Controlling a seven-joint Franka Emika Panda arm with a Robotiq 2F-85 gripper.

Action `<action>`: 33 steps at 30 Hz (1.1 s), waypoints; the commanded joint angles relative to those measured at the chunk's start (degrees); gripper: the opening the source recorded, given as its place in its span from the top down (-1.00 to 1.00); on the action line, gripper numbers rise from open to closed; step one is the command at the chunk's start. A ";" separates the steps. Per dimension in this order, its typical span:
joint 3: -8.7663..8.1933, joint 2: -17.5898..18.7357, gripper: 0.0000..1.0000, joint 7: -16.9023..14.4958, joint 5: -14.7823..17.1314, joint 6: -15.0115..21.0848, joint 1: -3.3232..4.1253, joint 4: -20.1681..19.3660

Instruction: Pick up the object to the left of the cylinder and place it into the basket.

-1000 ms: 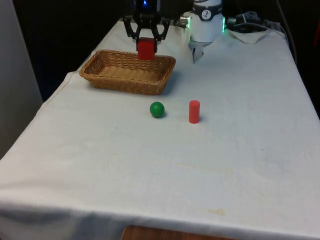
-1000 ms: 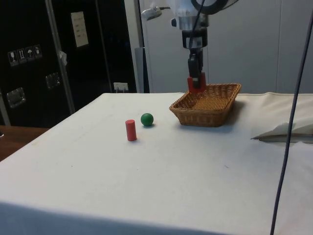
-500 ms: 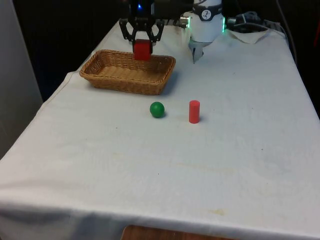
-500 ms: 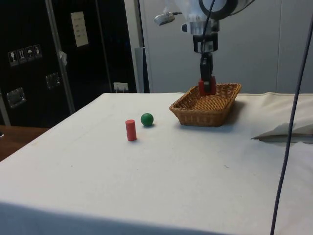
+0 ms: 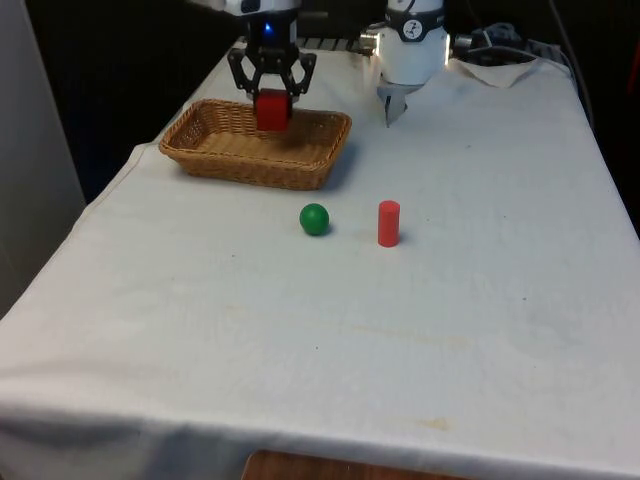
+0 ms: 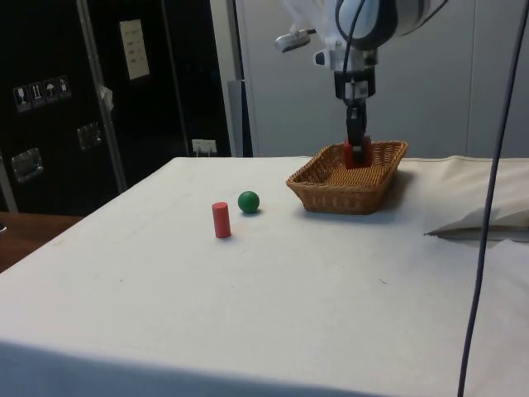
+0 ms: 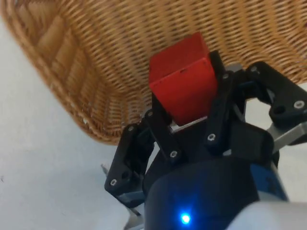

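Moved left and lower: gripper (image 5: 271, 108) clamps red cube (image 5: 271, 110) over woven wicker basket (image 5: 215, 160); smooth green ball (image 5: 314, 219) beside red cylinder (image 5: 388, 223).

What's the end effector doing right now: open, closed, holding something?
End effector: closed on the red wooden cube, held above the woven wicker basket.
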 commanded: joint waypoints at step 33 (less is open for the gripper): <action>5.21 12.15 0.81 -15.99 23.55 1.72 -0.57 2.58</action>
